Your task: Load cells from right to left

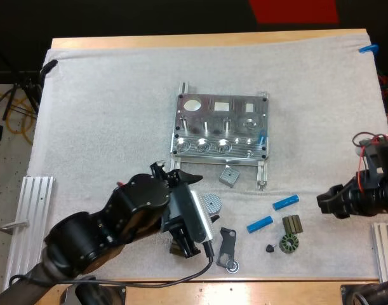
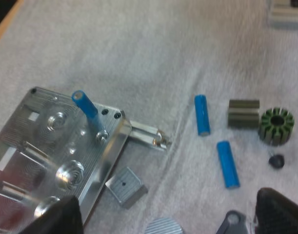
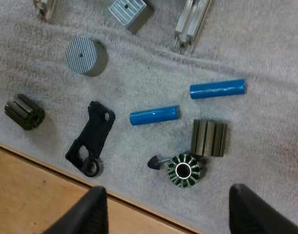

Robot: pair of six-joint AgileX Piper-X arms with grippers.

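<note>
Being first in a right-to-left sequence, one bright blue cylindrical cell [image 2: 88, 108] stands in the rightmost socket of the machined metal fixture [image 1: 220, 127]; left pincer [image 1: 192, 244] and right pincer [image 1: 326, 202] gape wide, empty.

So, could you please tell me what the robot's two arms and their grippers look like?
The left arm is built of bulky, rounded, glossy black segments. It ends in the left gripper, which has two black fingers. The right arm is also black, and the right gripper has two rounded black fingers. I can make out no markings.
</note>
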